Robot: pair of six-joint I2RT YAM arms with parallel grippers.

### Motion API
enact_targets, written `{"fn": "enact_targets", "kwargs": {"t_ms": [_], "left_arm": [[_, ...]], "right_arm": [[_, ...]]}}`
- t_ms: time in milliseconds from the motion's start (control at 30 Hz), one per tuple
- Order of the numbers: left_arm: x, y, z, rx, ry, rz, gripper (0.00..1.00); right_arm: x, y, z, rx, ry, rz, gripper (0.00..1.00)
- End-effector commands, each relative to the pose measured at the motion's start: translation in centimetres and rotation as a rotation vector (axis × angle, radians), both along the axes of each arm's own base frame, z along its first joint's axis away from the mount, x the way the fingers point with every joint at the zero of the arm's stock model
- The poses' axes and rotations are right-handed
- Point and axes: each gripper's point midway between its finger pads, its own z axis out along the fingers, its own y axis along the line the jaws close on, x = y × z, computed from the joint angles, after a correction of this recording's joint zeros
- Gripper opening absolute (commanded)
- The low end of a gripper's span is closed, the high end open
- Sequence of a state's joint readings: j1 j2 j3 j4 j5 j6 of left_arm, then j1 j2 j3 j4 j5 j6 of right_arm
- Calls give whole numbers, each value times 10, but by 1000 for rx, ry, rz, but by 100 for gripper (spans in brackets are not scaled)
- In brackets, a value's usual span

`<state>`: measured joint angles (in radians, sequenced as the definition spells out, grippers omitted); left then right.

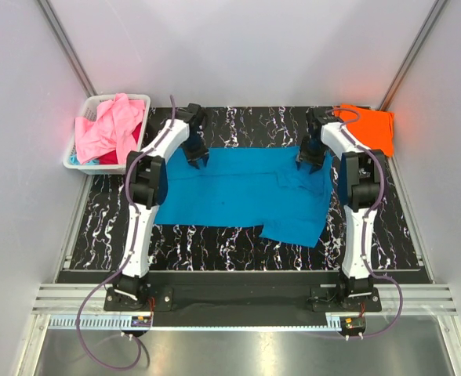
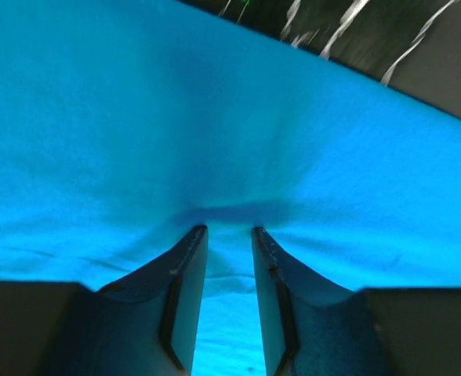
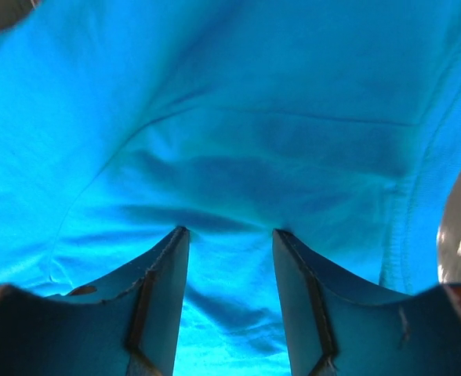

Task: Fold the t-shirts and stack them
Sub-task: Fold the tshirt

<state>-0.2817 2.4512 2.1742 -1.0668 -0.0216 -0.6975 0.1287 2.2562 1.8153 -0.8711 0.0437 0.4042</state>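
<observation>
**One shirt put aside, one on the bench, three in the basket**

The task looks less than half done. The orange t-shirt point(image 1: 375, 129) lies flat in the upper right of the overhead frame, in a compact shape. I judge it is already folded and is the start of the stack. The teal-blue t-shirt point(image 1: 238, 192) is spread wide across the middle of the marbled bench point(image 1: 215, 239), with one sleeve sticking out toward the lower right, and its far side is already folded over. The pink t-shirt point(image 1: 109, 125) and the red and blue t-shirts point(image 1: 111, 158) under it are crumpled in the white lattice basket point(image 1: 97, 100) at the upper left. These three, and the stacking of all five, remain to do.

The overhead view shows where the claws are. The left claw point(image 1: 197, 157) and the right claw point(image 1: 310, 160) are both at the far edge of the teal-blue shirt, well apart from each other.

The wrist views show the jaws up close. The left claw point(image 2: 229, 229) has a narrow gap, and the right claw point(image 3: 230, 229) has a wider one. Both are partly open, and their tips press into the teal cloth, which puckers around them. I do not see any fold caught between them. The right wrist view also shows a seam of the shirt, which is too small to see from above. Neither wrist view shows the other shirts.
</observation>
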Motion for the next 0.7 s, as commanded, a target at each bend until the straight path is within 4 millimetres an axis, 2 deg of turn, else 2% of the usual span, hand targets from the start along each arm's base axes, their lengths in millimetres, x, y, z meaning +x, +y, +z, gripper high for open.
{"fn": "enact_targets", "kwargs": {"t_ms": [0,33,133,200,233,300,333,367,400,433,467,500,533,567,600,633,667], "left_arm": [[33,11,-4,-66,-46,2,37],[39,15,-12,-75,-43,11,38],[65,12,0,-156,-129,-7,38],[70,9,4,-197,-160,-30,38],[82,8,13,-210,-226,-49,38],[84,8,36,-219,-298,-68,38],[96,6,50,-230,-385,-88,38],[89,8,70,-231,-425,-93,38],[88,10,69,-224,-468,-102,38],[98,8,99,-234,-558,-116,38],[88,11,98,-228,-563,-118,39],[86,14,131,-227,-641,-118,39],[88,14,151,-233,-713,-127,40],[80,17,146,-230,-707,-122,40],[76,22,168,-223,-748,-109,41],[74,25,171,-227,-752,-105,41],[69,26,172,-234,-746,-104,42]], "right_arm": [[24,-20,-5,2,-2,13,53],[35,-21,-5,18,-15,19,53],[58,-25,0,45,-59,40,52],[68,-27,5,42,-87,61,52],[77,-30,16,31,-124,72,52],[85,-33,31,21,-166,88,52],[91,-36,50,2,-211,87,53],[94,-39,61,1,-236,83,54],[98,-43,83,-1,-290,78,55],[100,-47,95,-23,-317,63,56],[101,-52,107,-26,-346,53,57],[98,-55,112,-28,-355,46,57],[99,-59,136,-32,-413,33,57],[98,-59,145,-30,-432,32,59],[94,-58,145,-23,-431,32,59],[89,-73,162,-25,-459,1,59],[85,-74,164,-19,-458,-1,60]]}}
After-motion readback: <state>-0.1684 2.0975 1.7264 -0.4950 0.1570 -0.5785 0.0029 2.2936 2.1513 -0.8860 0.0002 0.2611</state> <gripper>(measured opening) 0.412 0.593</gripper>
